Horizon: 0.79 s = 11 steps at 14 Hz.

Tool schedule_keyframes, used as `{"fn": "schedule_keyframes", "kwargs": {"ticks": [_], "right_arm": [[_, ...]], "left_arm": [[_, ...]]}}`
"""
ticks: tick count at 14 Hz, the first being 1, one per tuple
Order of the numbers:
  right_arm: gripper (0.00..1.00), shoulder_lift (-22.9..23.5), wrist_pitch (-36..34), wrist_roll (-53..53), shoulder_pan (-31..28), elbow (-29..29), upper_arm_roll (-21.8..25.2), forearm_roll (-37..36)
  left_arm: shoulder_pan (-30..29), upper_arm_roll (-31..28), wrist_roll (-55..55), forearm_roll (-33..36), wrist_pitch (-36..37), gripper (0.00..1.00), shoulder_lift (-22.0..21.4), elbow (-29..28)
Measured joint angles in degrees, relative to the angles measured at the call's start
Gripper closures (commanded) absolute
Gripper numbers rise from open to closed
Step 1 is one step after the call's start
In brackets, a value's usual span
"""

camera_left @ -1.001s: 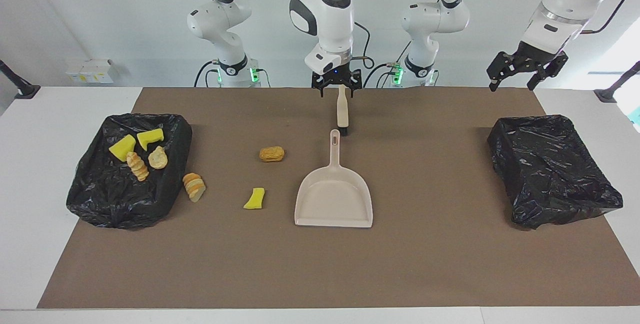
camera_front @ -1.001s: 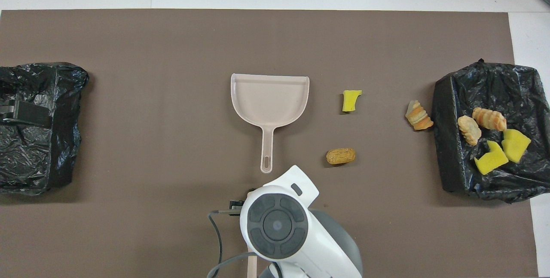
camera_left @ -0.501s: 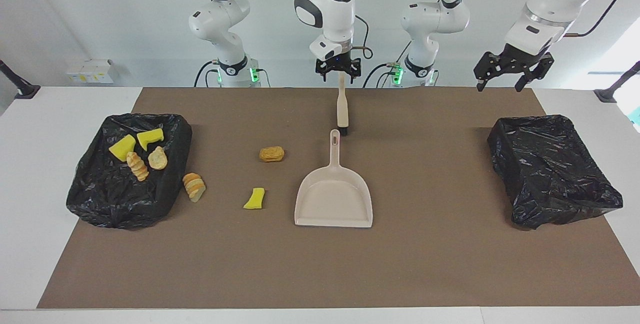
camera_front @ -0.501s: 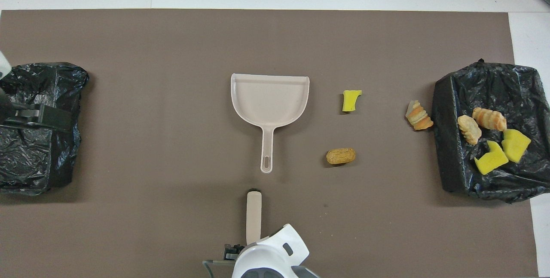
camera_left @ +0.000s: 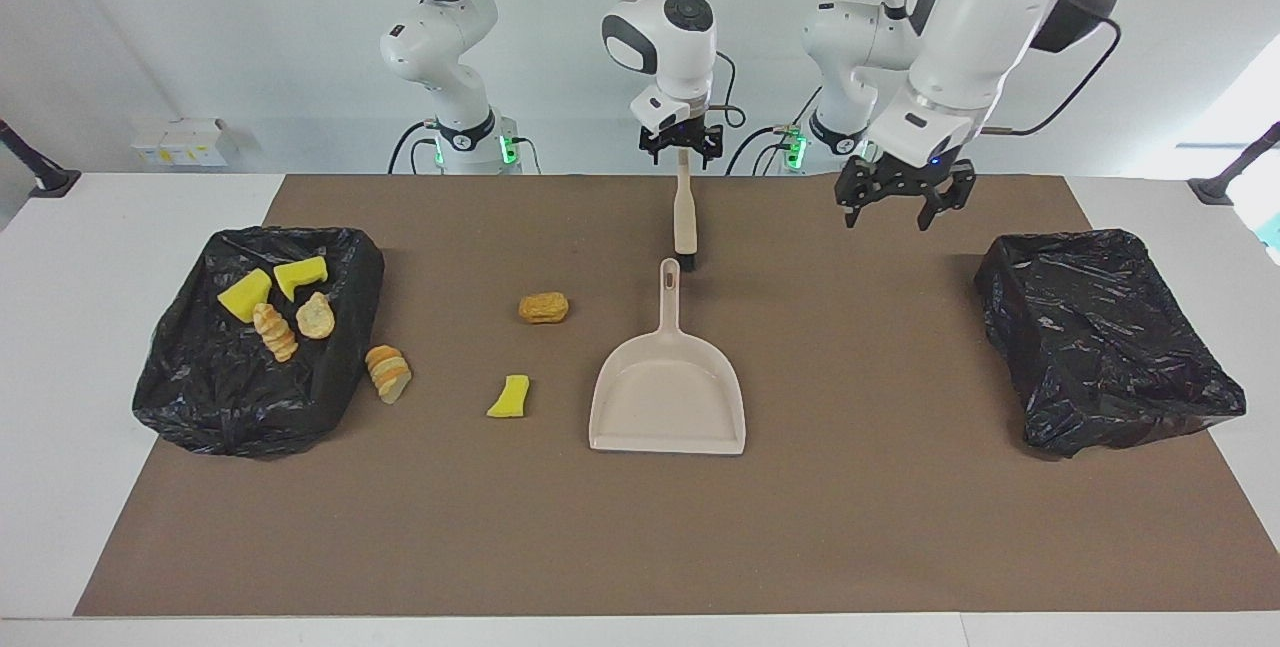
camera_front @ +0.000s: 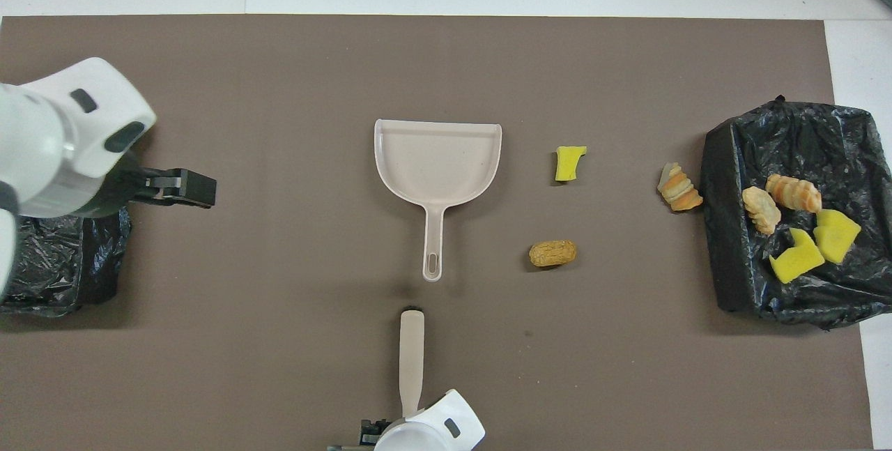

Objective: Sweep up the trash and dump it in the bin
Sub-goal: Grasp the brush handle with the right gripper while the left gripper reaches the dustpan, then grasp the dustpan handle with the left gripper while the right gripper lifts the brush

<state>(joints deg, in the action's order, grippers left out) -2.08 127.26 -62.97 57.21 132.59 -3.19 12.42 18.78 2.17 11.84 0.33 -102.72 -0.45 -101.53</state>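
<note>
Risk: our right hand (camera_left: 681, 144) reaching for the brush (camera_left: 685, 218) could scatter trash (camera_left: 543, 307) past the dustpan (camera_left: 668, 397); left hand (camera_left: 895, 202) hangs released.

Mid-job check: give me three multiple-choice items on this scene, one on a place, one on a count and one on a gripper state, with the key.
1. The dustpan is:
A) held in the air
B) on the brown mat, handle toward the robots
C) on the white tabletop

2. Pieces lying on the mat outside the bin:
A) one
B) three
C) seven

3. The right gripper is:
A) open over the dustpan
B) open over the brush
C) shut on a sponge

Key:
1 B, it sits flat on the mat.
2 B, bread lump, yellow sponge piece and sliced roll.
3 B, it is still open at the handle's top.
</note>
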Motion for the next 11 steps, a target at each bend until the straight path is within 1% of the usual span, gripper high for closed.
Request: {"fn": "schedule_keyframes", "kwargs": {"ticks": [1, 3, 5, 7, 9, 11], "right_arm": [[0.22, 0.0, 0.0, 0.0, 0.46, 0.14, -0.01, 0.4], [0.38, 0.0, 0.0, 0.22, 1.35, 0.67, -0.01, 1.01], [0.44, 0.01, 0.0, 0.46, 1.64, 1.02, -0.01, 1.1], [0.55, 0.04, 0.0, 0.88, 1.64, 1.08, 0.04, 1.13], [0.56, 0.18, 0.02, 1.47, 1.6, 1.08, 0.16, 1.15], [0.58, 0.54, 0.04, 2.99, 1.58, 1.1, 0.28, 2.87]], "left_arm": [[1.86, 0.02, 0.78, 0.0, -2.98, 0.0, 1.03, -1.93], [5.39, 0.01, 4.02, -0.04, -8.38, 0.0, 4.22, -4.13], [9.45, 0.03, 9.56, -0.06, -13.22, 0.0, 8.29, -4.61], [13.64, 0.12, 13.97, -0.07, -17.07, 0.0, 12.28, -4.61], [16.49, 0.18, 16.01, -0.16, -19.23, 0.0, 14.54, -4.58], [17.24, 0.18, 16.2, -1.16, -21.06, 0.0, 15.36, -4.58]]}}
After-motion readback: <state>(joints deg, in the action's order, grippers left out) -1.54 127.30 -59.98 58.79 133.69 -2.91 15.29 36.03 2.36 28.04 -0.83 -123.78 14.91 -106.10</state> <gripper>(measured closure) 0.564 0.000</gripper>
